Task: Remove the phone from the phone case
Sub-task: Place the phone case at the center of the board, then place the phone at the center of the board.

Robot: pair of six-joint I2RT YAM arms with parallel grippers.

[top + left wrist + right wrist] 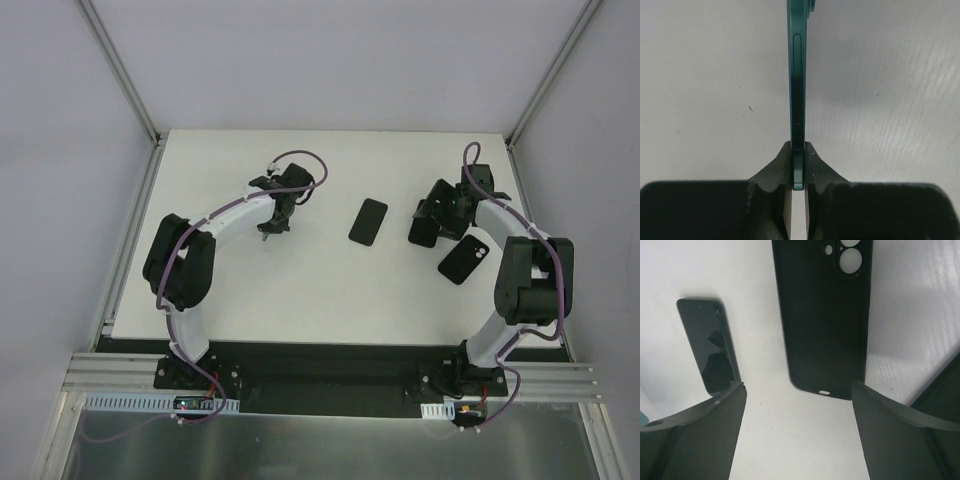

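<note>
The left end effector [797,147] is clenched on a thin teal phone [796,75]. The left wrist view shows this phone from its narrow side. Two long side buttons are visible on this edge, and the phone stands on edge, running straight away from the fingers above the white worktop [300,290]. Only its near end is between the two dark fingers [775,172], one on each flat face. In the overhead view this arm is bent over the left half of the worktop, with its end effector pointing down.

The right end effector [799,390] is released, with its fingers spread wide and nothing between them. Just in front of them a black soft phone case with round camera cut-outs [825,315] lies flat on the worktop. The pale surface shows through the cut-outs, so the case is empty. The cut-outs are at the end far from the fingers.

To the left of the case in this view, apart from it, lies a black glossy phone-shaped slab [707,352]. It is also flat, and its shining face is turned up. At the right border another dark flat piece [942,385] is partly hidden behind the finger, and I cannot tell what it is.

The teal phone and the black case are well apart, on opposite sides of the worktop.
</note>
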